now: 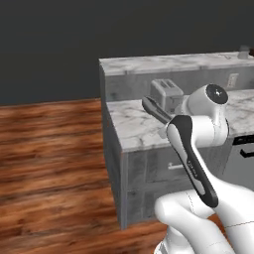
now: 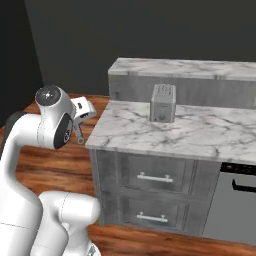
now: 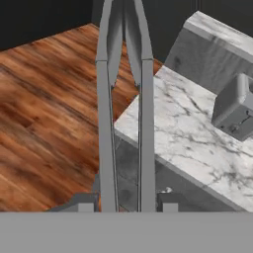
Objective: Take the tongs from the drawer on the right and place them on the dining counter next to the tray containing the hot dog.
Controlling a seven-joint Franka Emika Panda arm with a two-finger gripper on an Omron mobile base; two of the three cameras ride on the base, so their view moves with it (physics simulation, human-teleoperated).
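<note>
The tongs [image 3: 123,99] sit clamped between the gripper [image 3: 127,203] fingers, their two long arms reaching forward in the air above the wood floor [image 3: 44,108], just off the corner of a marble counter [image 3: 197,148] holding a grey toaster [image 2: 163,102].

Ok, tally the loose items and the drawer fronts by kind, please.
Tongs, held in the gripper: 1
Toaster on the worktop: 1
Drawer fronts, both closed: 2
Total: 4
</note>
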